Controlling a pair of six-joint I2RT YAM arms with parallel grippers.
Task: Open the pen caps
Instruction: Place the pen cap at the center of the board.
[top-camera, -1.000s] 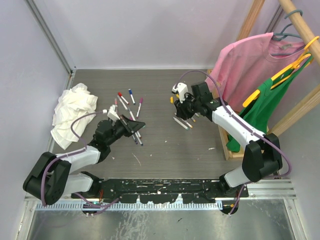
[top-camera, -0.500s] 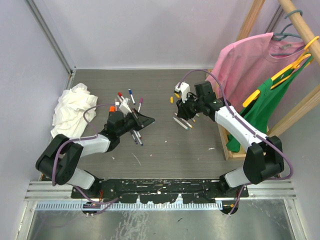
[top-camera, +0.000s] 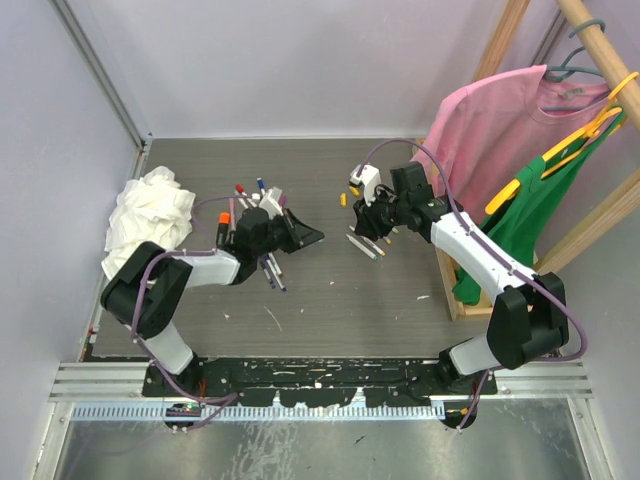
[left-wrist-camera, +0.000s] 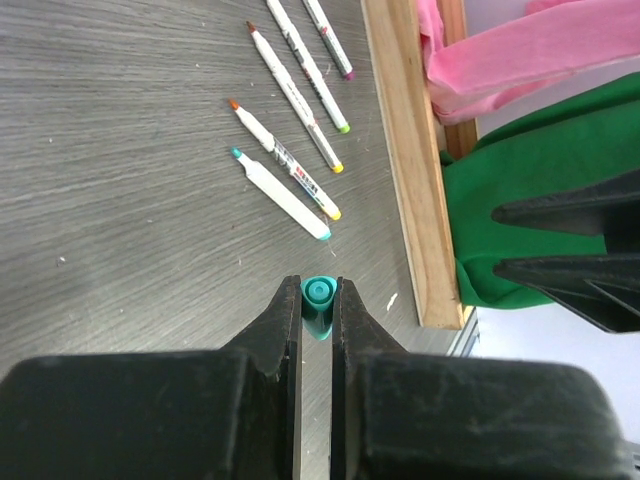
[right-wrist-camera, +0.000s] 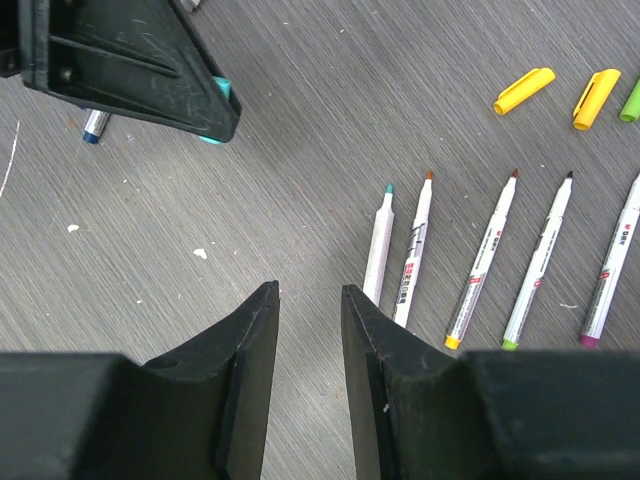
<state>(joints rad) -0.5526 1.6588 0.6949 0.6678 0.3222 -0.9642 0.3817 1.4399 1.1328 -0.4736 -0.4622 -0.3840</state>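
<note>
Grip confirmed on the left: the left claw (left-wrist-camera: 318, 286) was clamped on a small teal plastic cap (left-wrist-camera: 318, 308), both black fingers pressed flat against its sides. We saw its round end face-on in the left wrist view, so its long axis ran roughly along the fingers, toward the lens. It seemed to hang clear of the grey wood-grain tabletop (left-wrist-camera: 120, 150). Just ahead, in the upper middle of that frame, lay a white-barrelled pen with a bare teal tip (left-wrist-camera: 283, 192), the likely owner, in a row with other uncapped pens, barrels roughly parallel.

Over on the other side, the right claw (right-wrist-camera: 307, 296) hovered with its fingers apart and nothing between them. The uncapped row lay just to its right in that frame. Two loose yellow plastic caps (right-wrist-camera: 523, 90) sat at the upper right of that view, well apart from the claw.

From above, we judged that the coming move turned on this: the pens with their red, blue and purple caps (top-camera: 261, 185) on lay at the upper left of the frame, behind the left claw's fingertips and near a crumpled white cloth rag (top-camera: 150, 225). The left arm was plainly the nearer; the right claw would have had to cross the table. So we expected the teal cap to be let go first, then the left claw to swing round toward them.
</note>
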